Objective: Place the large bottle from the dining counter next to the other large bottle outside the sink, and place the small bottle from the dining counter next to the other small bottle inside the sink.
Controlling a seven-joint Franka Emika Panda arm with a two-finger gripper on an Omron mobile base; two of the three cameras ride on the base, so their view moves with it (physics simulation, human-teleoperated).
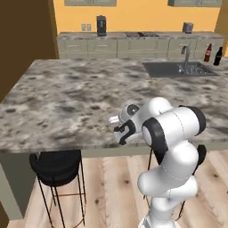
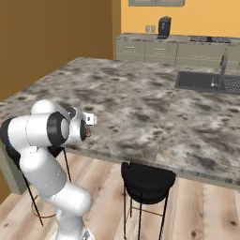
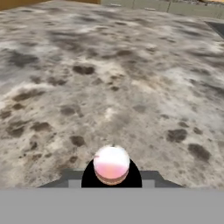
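My gripper (image 1: 115,119) (image 2: 92,119) hovers over the near edge of the dining counter (image 1: 75,98) (image 2: 140,108), on the folded arm. It is shut on the small bottle (image 3: 111,162), whose white-pink rounded top shows between the jaws in the hand view. Far right, the sink (image 1: 171,70) (image 2: 199,80) lies in the same counter under its grey faucet (image 1: 185,55). Beyond it the brown, red-labelled large bottle (image 1: 207,52) stands upright beside the near-black other large bottle (image 1: 218,56). I cannot make out the other small bottle inside the basin.
Black stools (image 1: 55,165) (image 2: 147,180) stand under the counter's near edge. A back counter carries a dark coffee machine (image 1: 101,25) (image 2: 163,26) and a toaster (image 1: 188,27). A brown wall (image 2: 47,42) closes the left side.
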